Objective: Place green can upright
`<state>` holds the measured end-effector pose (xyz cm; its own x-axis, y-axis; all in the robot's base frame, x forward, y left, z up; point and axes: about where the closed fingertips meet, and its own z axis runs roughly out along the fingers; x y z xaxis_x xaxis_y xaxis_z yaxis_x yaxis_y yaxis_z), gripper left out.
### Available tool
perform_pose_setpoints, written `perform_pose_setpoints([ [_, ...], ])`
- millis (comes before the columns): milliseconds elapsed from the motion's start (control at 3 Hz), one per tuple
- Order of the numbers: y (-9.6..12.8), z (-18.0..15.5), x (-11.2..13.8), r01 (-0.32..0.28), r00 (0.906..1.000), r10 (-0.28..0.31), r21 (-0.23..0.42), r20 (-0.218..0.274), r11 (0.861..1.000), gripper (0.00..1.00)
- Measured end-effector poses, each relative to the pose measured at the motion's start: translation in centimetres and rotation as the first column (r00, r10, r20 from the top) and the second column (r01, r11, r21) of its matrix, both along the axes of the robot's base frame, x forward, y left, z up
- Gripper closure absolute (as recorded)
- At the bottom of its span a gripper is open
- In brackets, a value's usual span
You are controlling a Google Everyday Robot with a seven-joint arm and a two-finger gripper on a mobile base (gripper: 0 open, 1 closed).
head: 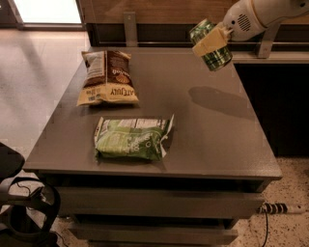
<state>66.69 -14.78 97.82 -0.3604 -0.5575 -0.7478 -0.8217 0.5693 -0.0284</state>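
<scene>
The green can is a small dark green metal can, tilted, held in the air above the far right part of the grey table. My gripper is shut on the green can, with a pale finger across its side. The white arm comes in from the upper right. The can's shadow lies on the table below it.
A brown snack bag lies at the table's far left. A flat crinkled green snack bag lies near the front middle. A dark counter stands to the right of the table. A dark wheeled object sits on the floor at lower left.
</scene>
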Motion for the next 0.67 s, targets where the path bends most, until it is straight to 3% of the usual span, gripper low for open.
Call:
perform_pose_setpoints([
  [333,0.68,0.73,-1.27,-0.087,0.9895,0.073,0.105,0.125,0.991,1.00],
  [667,1.57,0.56,-1.70,-0.162,0.9664,0.120,0.177,0.227,0.971,1.00],
])
